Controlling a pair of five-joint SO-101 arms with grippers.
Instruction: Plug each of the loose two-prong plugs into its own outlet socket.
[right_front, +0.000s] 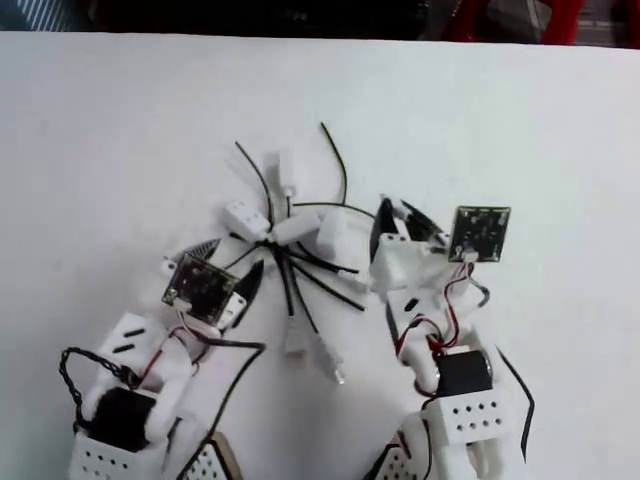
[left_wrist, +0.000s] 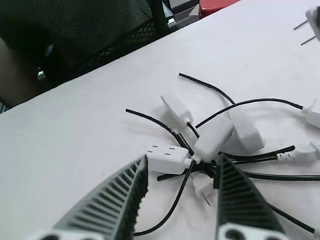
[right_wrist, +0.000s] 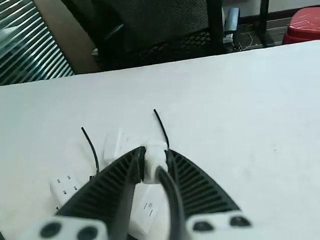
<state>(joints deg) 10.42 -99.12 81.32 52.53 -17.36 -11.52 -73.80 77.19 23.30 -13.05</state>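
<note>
1. The right gripper (right_wrist: 154, 152) is clamped on a white plug (right_wrist: 154, 164), its black cord (right_wrist: 161, 127) running back between the fingers.
2. The left gripper (left_wrist: 181, 162) is spread wide just above the table (left_wrist: 70, 150), with a white outlet socket (left_wrist: 167, 158) lying ahead of its fingertips.
3. The remaining plugs and sockets (right_front: 295, 235) are tangled together mid-table.

White table top (right_front: 120, 120), plain and matte, runs to a straight far edge. Beyond that edge stands a black mesh chair (right_wrist: 150, 25) with a dark frame. A red object (right_wrist: 302, 25) sits off to one side of the chair, cut by the picture's edge. On the other side is a slatted blind (right_wrist: 22, 50), with a tan panel (right_wrist: 62, 30) just beside it.
</note>
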